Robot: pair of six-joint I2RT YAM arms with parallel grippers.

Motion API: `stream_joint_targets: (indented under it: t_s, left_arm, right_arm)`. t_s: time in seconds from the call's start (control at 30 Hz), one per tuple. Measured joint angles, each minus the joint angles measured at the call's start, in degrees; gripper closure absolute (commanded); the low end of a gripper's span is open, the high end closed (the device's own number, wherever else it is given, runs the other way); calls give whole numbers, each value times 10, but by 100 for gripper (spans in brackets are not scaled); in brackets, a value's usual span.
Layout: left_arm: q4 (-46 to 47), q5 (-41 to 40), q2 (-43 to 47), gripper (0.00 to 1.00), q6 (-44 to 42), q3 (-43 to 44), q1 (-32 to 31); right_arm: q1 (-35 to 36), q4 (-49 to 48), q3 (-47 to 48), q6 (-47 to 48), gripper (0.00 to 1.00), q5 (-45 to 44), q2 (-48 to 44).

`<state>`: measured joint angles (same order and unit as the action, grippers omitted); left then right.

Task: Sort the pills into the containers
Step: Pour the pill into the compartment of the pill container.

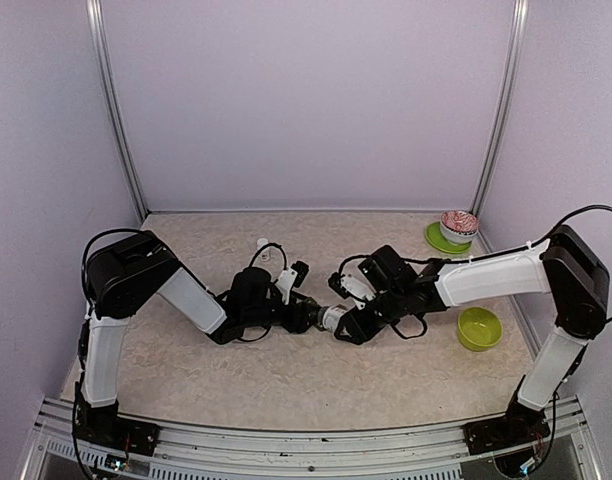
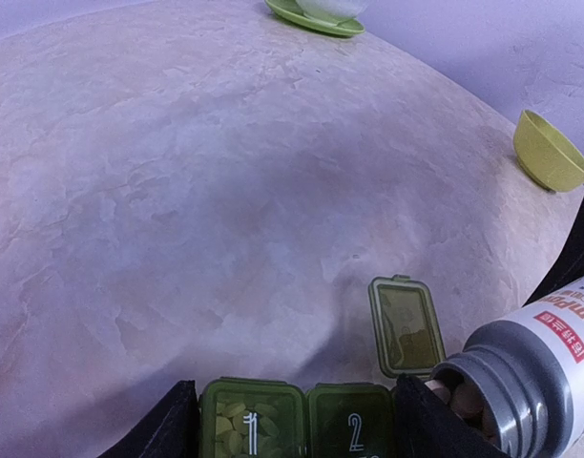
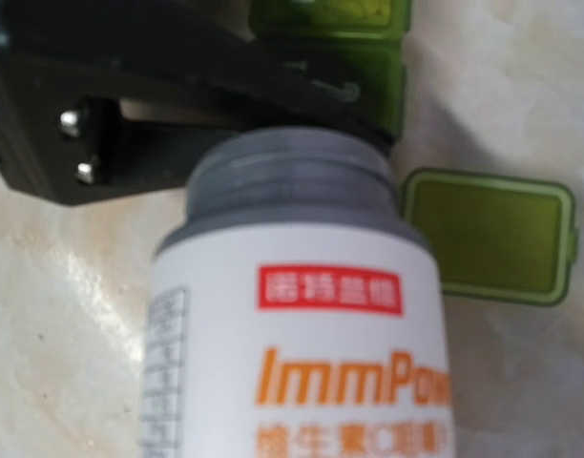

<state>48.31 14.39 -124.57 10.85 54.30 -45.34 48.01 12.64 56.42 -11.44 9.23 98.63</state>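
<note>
The left end effector (image 2: 297, 434) is clamping the organizer (image 2: 254, 420), which the bottom edge is cutting off, with pills (image 2: 230, 425) lying in cell 1. The right end effector (image 1: 359, 318) is gripping the tipped bottle (image 2: 531, 363) at lower right, its own fingers hiding behind it.

bottle (image 2: 535, 367) at pill organizer (image 2: 302, 420), bowl (image 2: 545, 153) right

Green bowl (image 1: 479, 328); patterned cup (image 1: 459, 223) on saucer (image 1: 433, 238)
</note>
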Motion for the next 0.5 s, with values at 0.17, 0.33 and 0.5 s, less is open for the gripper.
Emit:
stream_joint_targets:
  t_s: [0.17,0.33,0.5]
  left_arm:
    - [0,-1,0,34,0,0,0]
    - [0,-1,0,34,0,0,0]
    - [0,-1,0,34,0,0,0]
  right_arm:
    - [0,-51,-36,-2,100,-5,-11]
    - [0,-103,-70,-2,100,-7,-20]
    - [0,-155,-107,-1,100,-7,-31]
